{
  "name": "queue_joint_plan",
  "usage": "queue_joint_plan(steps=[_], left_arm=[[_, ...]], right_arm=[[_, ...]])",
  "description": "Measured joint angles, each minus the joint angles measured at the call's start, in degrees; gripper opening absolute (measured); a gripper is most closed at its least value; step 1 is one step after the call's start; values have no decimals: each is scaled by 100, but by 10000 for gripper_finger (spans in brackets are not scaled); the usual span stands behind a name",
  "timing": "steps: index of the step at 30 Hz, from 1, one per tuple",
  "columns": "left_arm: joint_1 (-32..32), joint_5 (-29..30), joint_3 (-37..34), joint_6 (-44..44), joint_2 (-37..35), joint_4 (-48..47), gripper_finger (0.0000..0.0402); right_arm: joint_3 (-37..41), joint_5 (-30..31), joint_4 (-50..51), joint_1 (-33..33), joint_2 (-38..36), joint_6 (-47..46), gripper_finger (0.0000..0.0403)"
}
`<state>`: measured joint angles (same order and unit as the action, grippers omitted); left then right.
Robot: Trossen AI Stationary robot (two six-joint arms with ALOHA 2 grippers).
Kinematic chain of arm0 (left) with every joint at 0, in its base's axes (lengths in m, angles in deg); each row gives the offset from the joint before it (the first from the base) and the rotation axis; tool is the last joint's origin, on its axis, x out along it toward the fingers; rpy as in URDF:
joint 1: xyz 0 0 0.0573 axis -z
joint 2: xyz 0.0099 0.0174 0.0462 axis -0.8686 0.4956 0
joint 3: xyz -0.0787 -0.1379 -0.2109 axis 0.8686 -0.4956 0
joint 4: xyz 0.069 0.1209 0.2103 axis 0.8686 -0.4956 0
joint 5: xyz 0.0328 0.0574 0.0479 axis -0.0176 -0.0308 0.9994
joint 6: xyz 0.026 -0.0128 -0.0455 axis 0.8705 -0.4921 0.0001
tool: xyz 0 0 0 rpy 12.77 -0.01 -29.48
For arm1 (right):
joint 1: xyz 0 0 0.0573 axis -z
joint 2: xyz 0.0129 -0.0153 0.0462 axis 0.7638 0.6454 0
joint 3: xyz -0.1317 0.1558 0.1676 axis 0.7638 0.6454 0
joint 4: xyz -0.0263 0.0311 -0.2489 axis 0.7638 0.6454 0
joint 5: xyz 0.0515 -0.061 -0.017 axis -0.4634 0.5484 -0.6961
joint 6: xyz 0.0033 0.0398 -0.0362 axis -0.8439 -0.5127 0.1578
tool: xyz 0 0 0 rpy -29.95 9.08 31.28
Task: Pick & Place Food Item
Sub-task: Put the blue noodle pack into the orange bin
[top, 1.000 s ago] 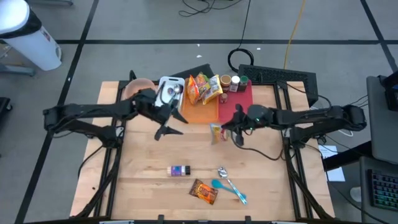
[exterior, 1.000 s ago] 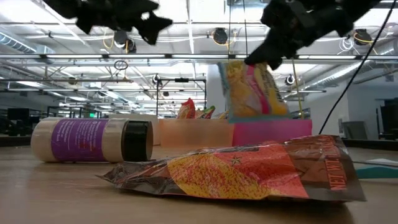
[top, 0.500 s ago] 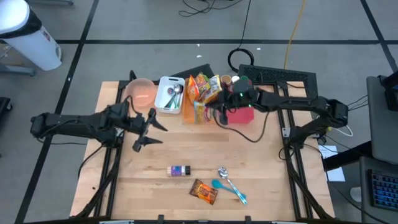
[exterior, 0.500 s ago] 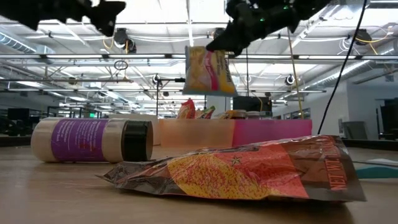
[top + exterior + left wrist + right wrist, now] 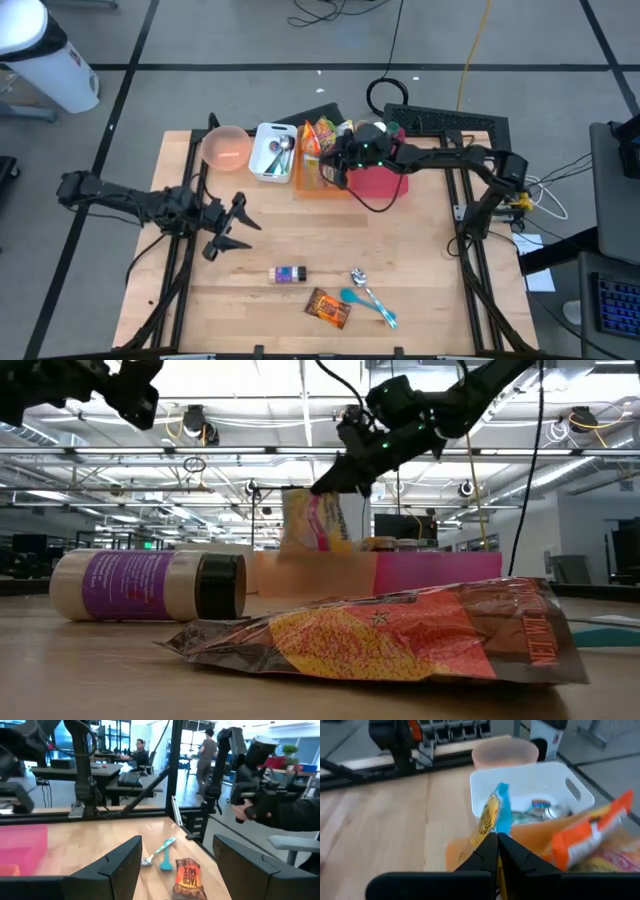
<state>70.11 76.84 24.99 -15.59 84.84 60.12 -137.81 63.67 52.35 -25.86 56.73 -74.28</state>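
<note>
My right gripper (image 5: pixel 330 172) is shut on a yellow food packet (image 5: pixel 312 520) above the orange tray (image 5: pixel 310 186) at the table's far side. The packet also shows edge-on in the right wrist view (image 5: pixel 492 815). Several other snack packets (image 5: pixel 326 136) stand in that tray. My left gripper (image 5: pixel 228 230) is open and empty over the table's left half; its fingers frame the left wrist view (image 5: pixel 177 870). My right gripper pinches the yellow packet's top edge (image 5: pixel 494 829) between its two fingers. The fingers (image 5: pixel 338 472) slant down from the table's right side. The packet hangs upright below them, its lower end at the orange tray's wall (image 5: pixel 310 572); whether it rests there I cannot tell.
A white bin (image 5: pixel 272 150) with cutlery and a pink bowl (image 5: pixel 226 148) stand left of the orange tray, a pink tray (image 5: pixel 385 178) and spice jars (image 5: pixel 378 130) to its right. Near the front lie a purple jar (image 5: pixel 288 274), a taco mix packet (image 5: pixel 328 308) and spoons (image 5: pixel 370 295).
My right gripper has carried the yellow packet from the table's middle toward the far edge and left, then down over the orange tray; the packet still hangs upright. My left gripper has drawn back from the white bin toward the table's near left.
</note>
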Motion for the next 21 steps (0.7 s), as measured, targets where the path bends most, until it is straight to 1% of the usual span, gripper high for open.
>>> queue_joint_plan(steps=[3, 6, 12, 17, 21], left_arm=[[308, 251, -1, 1, 4, 7, 253], [656, 513, -1, 1, 4, 36, 253], [1397, 1338, -1, -6, 96, 107, 253], [1938, 1888, 1, 7, 451, 402, 253], [2184, 2232, 1, 100, 818, 726, 253]], right_arm=[[-10, 27, -200, -2, 209, -153, 0], [-7, 371, -328, -39, 472, -269, 0], [-7, 927, -479, -138, 847, -427, 0], [-7, 941, -726, -232, 1086, -472, 0], [-5, 935, -743, -239, 1095, -472, 0]])
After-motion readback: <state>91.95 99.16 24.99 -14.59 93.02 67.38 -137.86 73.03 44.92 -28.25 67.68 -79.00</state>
